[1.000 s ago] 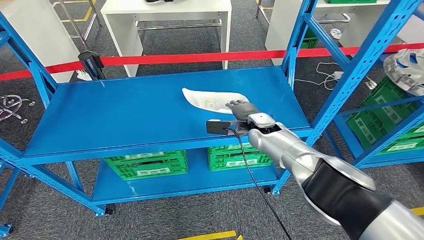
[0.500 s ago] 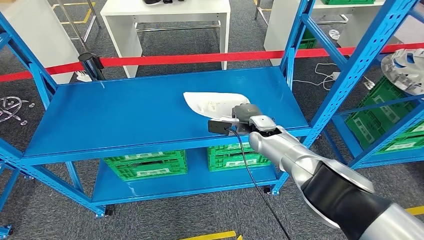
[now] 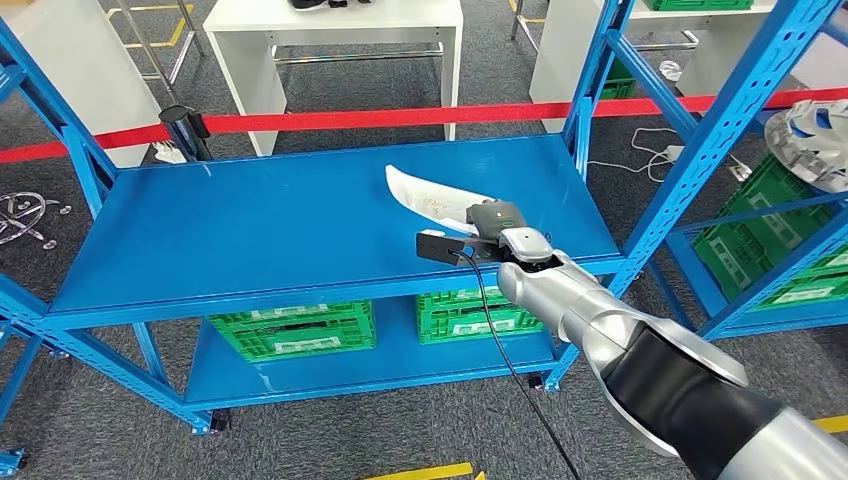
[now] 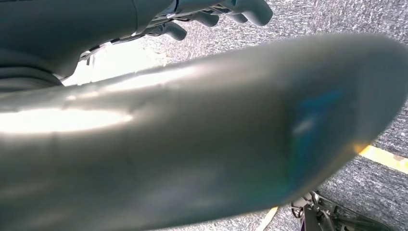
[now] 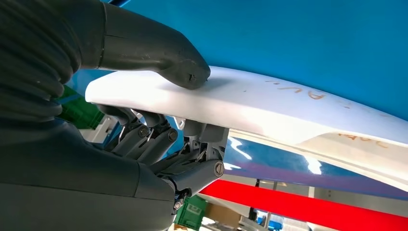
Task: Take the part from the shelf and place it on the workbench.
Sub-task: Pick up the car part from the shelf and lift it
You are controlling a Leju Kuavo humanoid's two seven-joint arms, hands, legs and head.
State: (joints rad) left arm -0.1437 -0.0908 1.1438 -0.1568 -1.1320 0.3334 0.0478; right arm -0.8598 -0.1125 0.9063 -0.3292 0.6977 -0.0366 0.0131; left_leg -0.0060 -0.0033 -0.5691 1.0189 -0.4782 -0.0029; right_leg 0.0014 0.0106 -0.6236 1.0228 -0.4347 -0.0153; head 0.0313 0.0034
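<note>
The robot's right hand (image 3: 497, 222) grips a flat white part (image 3: 432, 197) at the front right of a blue shelf (image 3: 250, 230), thumb (image 5: 159, 48) pressed on one face of the part and the darker fingers (image 5: 149, 137) curled against the other. The part, marked with faint writing, is tilted, its gripped end raised off the shelf surface while its far end points toward the back of the shelf; whether that far end touches the surface cannot be told. A black cable (image 3: 505, 350) runs along the silver right arm from the wrist. The left hand (image 4: 216, 12) hangs over grey carpet, its fingers open and nothing visible in them. Green crates (image 3: 295, 328) sit on the lower shelf level. Behind the shelf a red barrier tape (image 3: 400, 116) stretches across the room, with a white bench (image 3: 330, 25) beyond it. More blue racking stands to the right, carrying green crates and a silver wheel cover (image 3: 810, 140).
</note>
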